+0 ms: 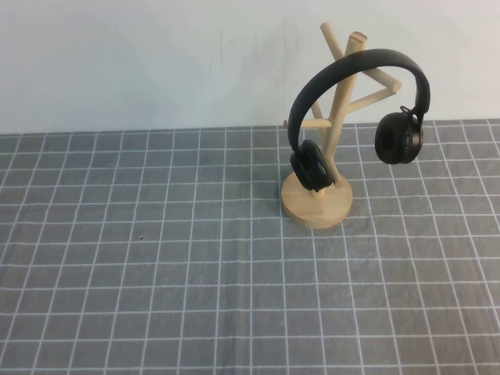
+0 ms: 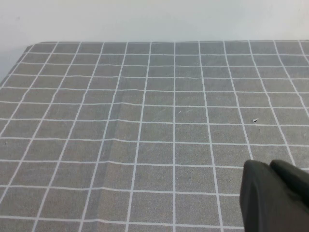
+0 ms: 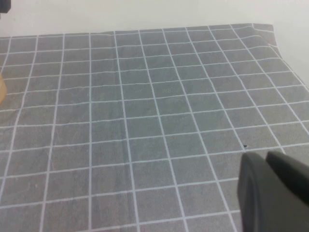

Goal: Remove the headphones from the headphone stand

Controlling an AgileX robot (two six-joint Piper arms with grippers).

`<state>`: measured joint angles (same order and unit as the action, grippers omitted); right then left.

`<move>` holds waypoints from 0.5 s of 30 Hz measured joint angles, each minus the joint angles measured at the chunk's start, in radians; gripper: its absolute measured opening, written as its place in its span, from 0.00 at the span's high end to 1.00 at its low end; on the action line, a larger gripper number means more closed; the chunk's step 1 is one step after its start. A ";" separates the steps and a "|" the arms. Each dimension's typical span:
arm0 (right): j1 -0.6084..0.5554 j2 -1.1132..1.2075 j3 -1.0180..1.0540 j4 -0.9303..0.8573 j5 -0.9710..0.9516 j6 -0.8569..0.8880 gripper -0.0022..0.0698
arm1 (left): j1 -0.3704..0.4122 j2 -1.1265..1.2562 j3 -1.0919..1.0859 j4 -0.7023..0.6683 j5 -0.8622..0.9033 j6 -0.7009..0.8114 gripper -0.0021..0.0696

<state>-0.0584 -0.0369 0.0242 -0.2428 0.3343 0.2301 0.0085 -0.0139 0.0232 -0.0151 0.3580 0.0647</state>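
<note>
Neither gripper is anywhere near the job yet. My left gripper shows only as a dark lump at the edge of its wrist view, hanging over bare table, and my right gripper looks the same in its own view. Honestly I can't tell if either one is open or closed, and neither is holding or touching anything.

The headphones are well away from both, toward the far side of the table and over on my right arm's side. They're draped on the headphone stand, headband hooked over the upper pegs, so the weight sits on the band and the cups just dangle. One ear cup hangs low, right against the slanted pole just above the round base; the other ear cup floats free out past the pegs, clear of the table.

My guess is that free cup side is the easy way in for the right gripper, then lift the band up and off the pegs. The grey checked cloth covers everything else.
</note>
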 joint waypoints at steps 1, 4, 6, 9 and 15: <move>0.000 0.000 0.000 0.000 0.000 0.000 0.98 | 0.000 0.000 0.000 0.000 0.000 0.000 0.98; 0.000 0.000 0.000 0.026 -0.009 0.000 0.98 | 0.000 0.000 0.000 0.000 0.000 0.000 0.98; 0.000 0.000 0.000 0.026 -0.012 0.000 0.98 | 0.000 0.000 0.000 0.000 0.000 0.000 0.98; 0.000 0.000 0.000 0.022 -0.012 0.000 0.98 | 0.000 0.000 0.000 0.000 0.000 0.000 0.98; 0.000 0.000 0.000 0.022 -0.012 0.000 0.98 | 0.000 0.000 0.000 0.000 0.000 0.000 0.98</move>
<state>-0.0584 -0.0369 0.0242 -0.2211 0.3226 0.2301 0.0085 -0.0139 0.0232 -0.0151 0.3580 0.0647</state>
